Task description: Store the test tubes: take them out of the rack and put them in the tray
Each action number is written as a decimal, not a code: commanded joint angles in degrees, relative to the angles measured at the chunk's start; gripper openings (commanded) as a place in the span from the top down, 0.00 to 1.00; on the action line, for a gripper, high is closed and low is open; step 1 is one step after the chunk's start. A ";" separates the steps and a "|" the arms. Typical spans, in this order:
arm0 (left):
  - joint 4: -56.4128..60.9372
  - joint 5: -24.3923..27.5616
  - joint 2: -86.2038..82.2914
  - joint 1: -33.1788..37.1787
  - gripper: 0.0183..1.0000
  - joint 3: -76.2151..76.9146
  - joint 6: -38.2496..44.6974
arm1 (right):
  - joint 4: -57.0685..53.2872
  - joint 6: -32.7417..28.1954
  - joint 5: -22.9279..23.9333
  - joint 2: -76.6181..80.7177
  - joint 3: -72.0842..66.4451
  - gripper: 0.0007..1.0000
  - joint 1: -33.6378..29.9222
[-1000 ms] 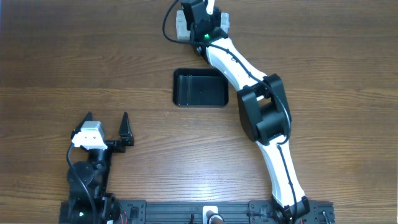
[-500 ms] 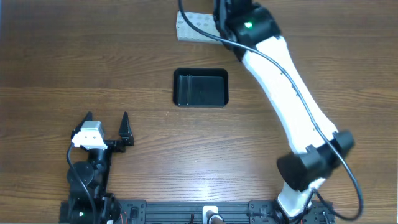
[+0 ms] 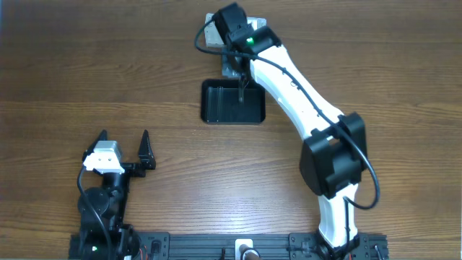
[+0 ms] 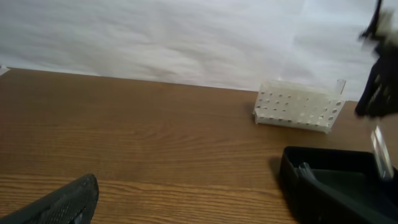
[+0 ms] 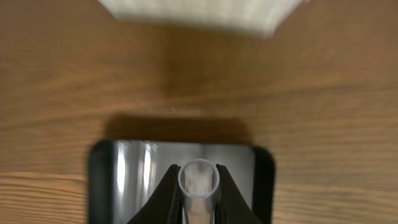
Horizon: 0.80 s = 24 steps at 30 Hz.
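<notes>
The white test tube rack (image 3: pixel 211 34) stands at the far edge of the table, one clear tube still upright at its end (image 4: pixel 340 87). In front of it lies the black tray (image 3: pixel 204 102), with clear tubes lying along one side (image 5: pixel 134 180). My right gripper (image 3: pixel 242 81) hangs over the tray, shut on an upright clear test tube (image 5: pixel 199 179); the left wrist view shows that tube (image 4: pixel 380 148) above the tray (image 4: pixel 298 186). My left gripper (image 3: pixel 123 148) rests open near the front left, far from both.
Bare wooden tabletop surrounds the tray and rack. The right arm (image 3: pixel 289 79) stretches diagonally from the front right across to the rack. A white wall (image 4: pixel 155 37) rises behind the table's far edge.
My right gripper was at the rack, lifted away past the far edge, and now has come back over the tray with a tube. The left arm has not moved.
</notes>
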 commanded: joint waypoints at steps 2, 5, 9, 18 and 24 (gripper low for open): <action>-0.11 0.59 -0.46 0.35 0.00 -0.26 0.76 | 1.64 2.80 -1.16 2.14 -0.17 0.98 0.66; -0.11 0.59 -0.46 0.35 0.00 -0.26 0.76 | 2.56 3.82 -1.11 3.26 -0.26 0.98 1.11; -0.13 0.59 -0.46 0.35 0.00 -0.26 0.79 | 3.02 4.48 -1.11 4.61 -0.26 0.98 1.73; -0.11 0.59 -0.46 0.35 0.00 -0.26 0.79 | 3.48 4.90 -1.09 7.23 -0.28 0.95 2.67; -0.13 0.59 -0.46 0.35 0.00 -0.26 0.79 | 4.04 5.14 -1.14 8.94 -0.28 0.95 3.13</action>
